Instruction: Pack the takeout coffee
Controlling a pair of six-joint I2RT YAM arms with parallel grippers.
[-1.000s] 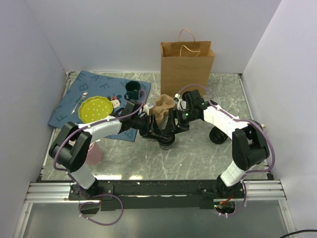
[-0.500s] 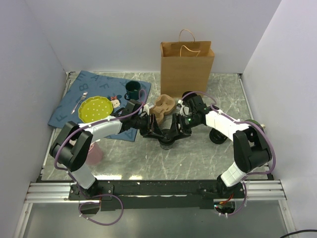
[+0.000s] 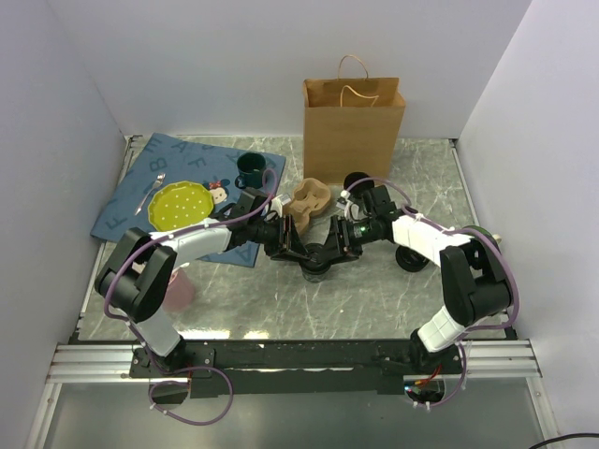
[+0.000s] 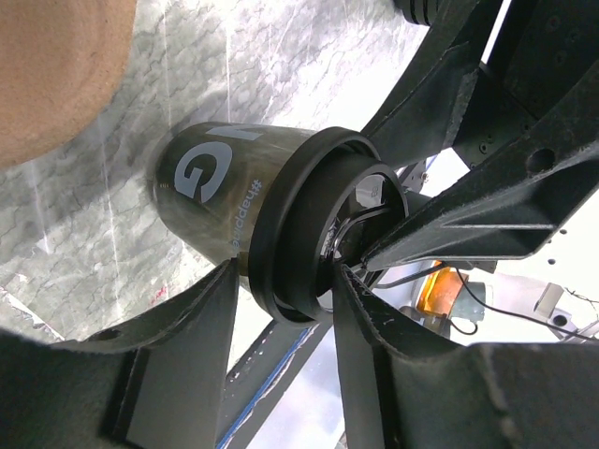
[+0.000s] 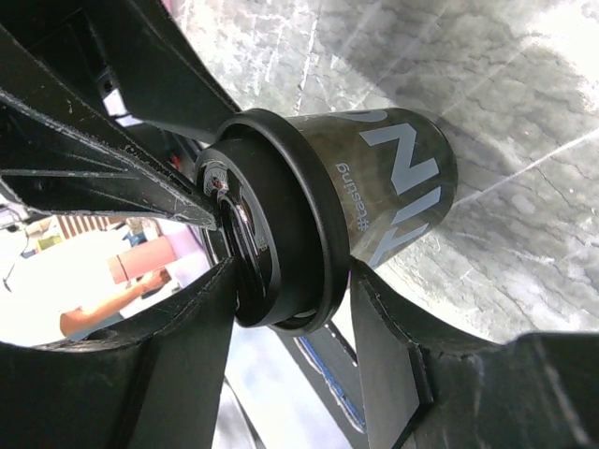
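The takeout coffee, a small see-through smoky plastic cup with a black lid, stands upright on the marble table in the middle. My left gripper reaches it from the left and my right gripper from the right. In the left wrist view the cup shows grey lettering, and the gripper has one finger against the lid rim and one against the lid top. In the right wrist view the gripper straddles the lid of the cup the same way, fingers touching.
A brown paper bag stands open at the back. A cardboard cup carrier lies just behind the cup. A green mug and yellow plate sit on the blue mat. A pink cup stands front left.
My right gripper has moved slightly down at the cup's lid. My left gripper and the cup have stayed put.
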